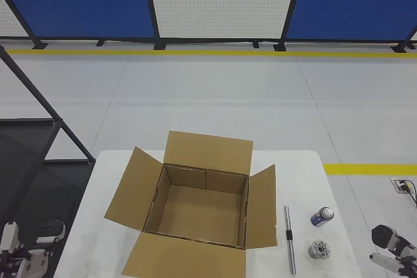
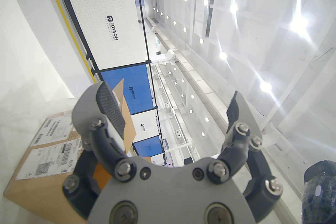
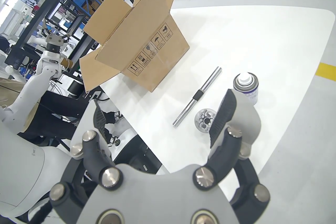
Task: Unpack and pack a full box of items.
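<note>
Nearest the robot, the left gripper point(image 2: 172, 112) hangs off the near left corner of the counter point(image 1: 302, 174), jaws spread wide and holding nothing. The right gripper point(image 3: 161, 117) sits off the near right corner, likewise spread wide with nothing in it. On the counter's right part a round metal part point(image 1: 320, 249) lies closest to the near edge. Just beside it a metal rod point(image 1: 290, 239) lies pointing away from the robot, between the part and the cardboard box point(image 1: 201, 208). A spray can point(image 1: 322, 217) stands upright a little farther back, near the rod. The box sits mid-counter, all four flaps folded outward, its bare cardboard floor showing.
</note>
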